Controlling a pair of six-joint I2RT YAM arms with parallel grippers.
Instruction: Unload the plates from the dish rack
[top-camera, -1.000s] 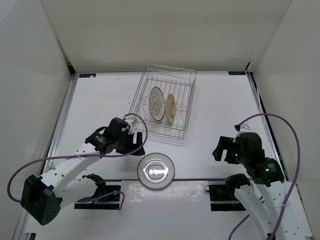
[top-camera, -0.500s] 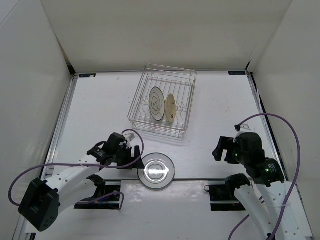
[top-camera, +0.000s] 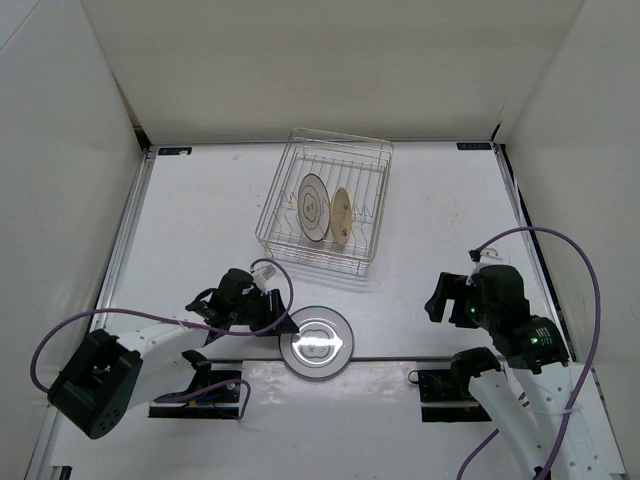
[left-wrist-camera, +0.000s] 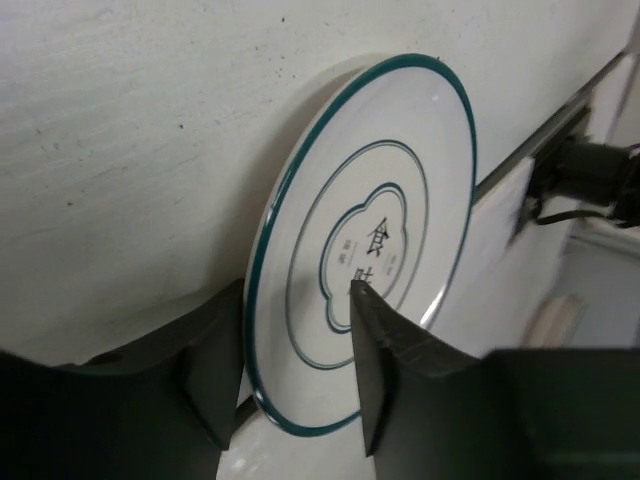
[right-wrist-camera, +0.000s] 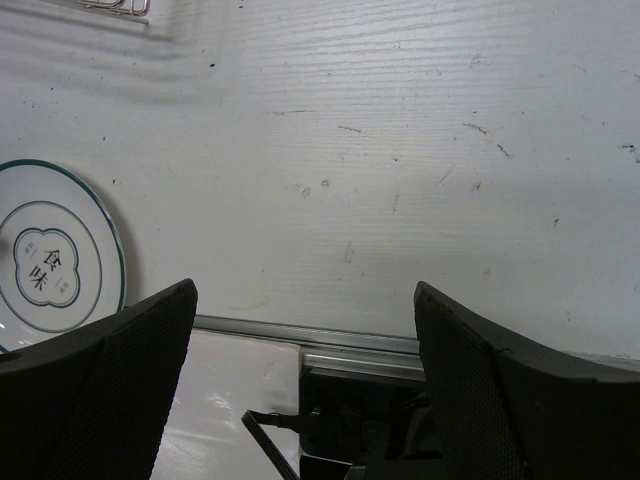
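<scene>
Currently upright in the dish rack (top-camera: 318, 258), toward the desk's (top-camera: 200, 230) far edge: ringed plate (top-camera: 313, 206) and tan plate (top-camera: 342, 215). Flat by the near edge: second ringed plate (top-camera: 316, 343), rim between left gripper (top-camera: 284, 324) jaws, pinch impossible to tell. Right gripper (top-camera: 438, 298) jaws spread wide near the right edge.

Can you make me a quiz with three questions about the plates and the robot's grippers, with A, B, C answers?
1. How many plates stand in the dish rack?
A one
B two
C three

2. Where is the plate nearest the arms?
A in the dish rack
B held up in the air
C flat on the table

3. How is the right gripper?
A wide open and empty
B shut on a plate
C shut on a cup

Answers:
1 B: a white plate and a tan plate stand between the wires.
2 C: it lies flat by the table's front edge.
3 A: its fingers stand far apart with only table between them.
</scene>
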